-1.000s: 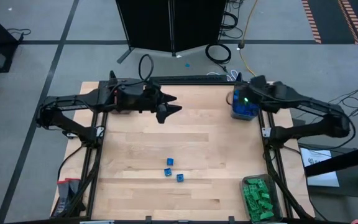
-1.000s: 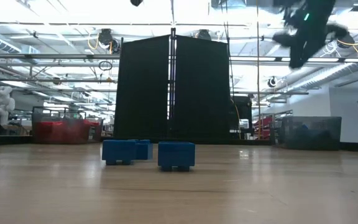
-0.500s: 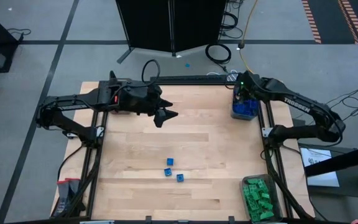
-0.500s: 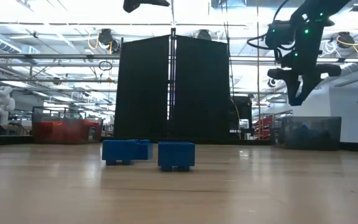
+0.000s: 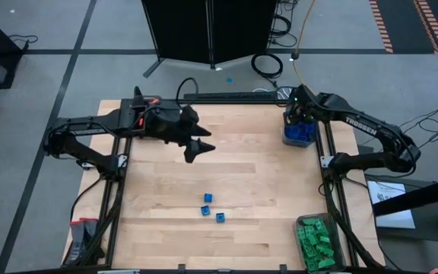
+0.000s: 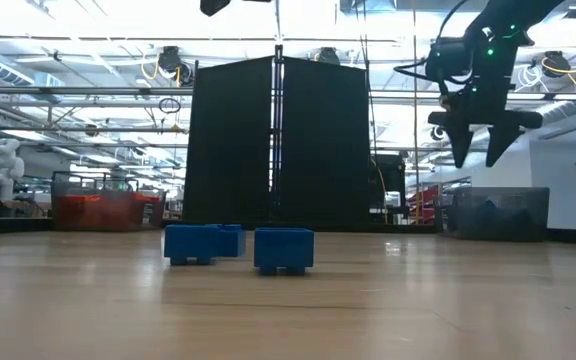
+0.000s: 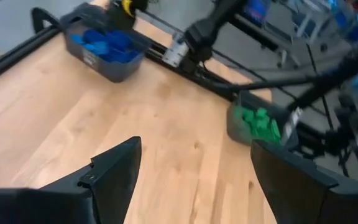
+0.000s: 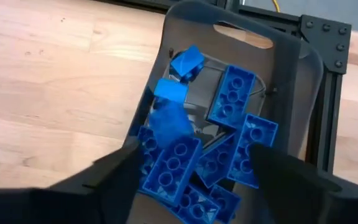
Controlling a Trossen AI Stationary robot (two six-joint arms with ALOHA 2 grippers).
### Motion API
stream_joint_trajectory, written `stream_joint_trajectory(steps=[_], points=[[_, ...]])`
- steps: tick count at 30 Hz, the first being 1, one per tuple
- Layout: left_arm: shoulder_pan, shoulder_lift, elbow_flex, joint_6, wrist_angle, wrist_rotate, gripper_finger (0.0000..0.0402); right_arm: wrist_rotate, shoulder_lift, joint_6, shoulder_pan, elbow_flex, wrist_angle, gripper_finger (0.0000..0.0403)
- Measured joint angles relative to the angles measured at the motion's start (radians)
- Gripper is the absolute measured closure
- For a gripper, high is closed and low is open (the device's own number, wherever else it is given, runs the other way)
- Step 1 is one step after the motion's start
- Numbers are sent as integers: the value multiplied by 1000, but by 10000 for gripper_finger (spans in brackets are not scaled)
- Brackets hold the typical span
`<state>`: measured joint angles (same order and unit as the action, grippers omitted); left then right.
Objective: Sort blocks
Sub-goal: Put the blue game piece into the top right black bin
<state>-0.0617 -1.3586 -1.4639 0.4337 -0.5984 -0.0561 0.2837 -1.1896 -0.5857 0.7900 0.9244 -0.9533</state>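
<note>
Looking past your right gripper point(image 6: 476, 150), you find its jaws spread wide with nothing between them, hanging directly above the blue-brick bin point(image 8: 303, 74) at the far right corner of the table point(image 5: 166, 228). Just under the jaws, the blue bricks point(image 8: 185, 168) lie heaped in that bin; one of them shows blurred among the pile near the left finger, clear of both fingers. Your left gripper point(image 5: 196, 148) sits over the far left part of the table, jaws also well apart and empty, with only bare wood between its fingers point(image 7: 114, 171) in the wrist view. Farther out, three loose blue bricks point(image 5: 208, 207) rest in a small cluster near the table's middle, toward the near edge, well apart from both grippers; two of them stand touching or nearly so in the low view, the third just beside. At the near right corner, a second bin point(image 5: 298, 226) holds the green bricks point(image 5: 316, 242), piled close together. You can see both bins from the left wrist view too, the blue one nearer and the green one farther along the table's right rail.
</note>
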Motion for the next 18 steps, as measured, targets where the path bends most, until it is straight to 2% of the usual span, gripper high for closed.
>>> stream_joint_trajectory(steps=[2, 5, 8, 12, 15, 18], points=[[14, 0, 0, -27, -16, -3, 97, 0, 0, 4, 2, 8, -5, 96], [50, 0, 0, -94, -35, -2, 97, -13, 2, 46, -5, 45, -13, 83], [125, -6, 0, -148, -93, 26, 97, -97, 16, 130, -41, 117, -3, 90], [244, -38, 36, -95, -102, 119, 97, -213, 39, 193, -126, 241, 6, 106], [343, -83, 86, -131, -98, 198, 97, -236, 51, 234, -209, 331, 9, 114], [416, -147, 135, -170, -76, 221, 97, -240, 53, 254, -284, 414, 12, 117]])
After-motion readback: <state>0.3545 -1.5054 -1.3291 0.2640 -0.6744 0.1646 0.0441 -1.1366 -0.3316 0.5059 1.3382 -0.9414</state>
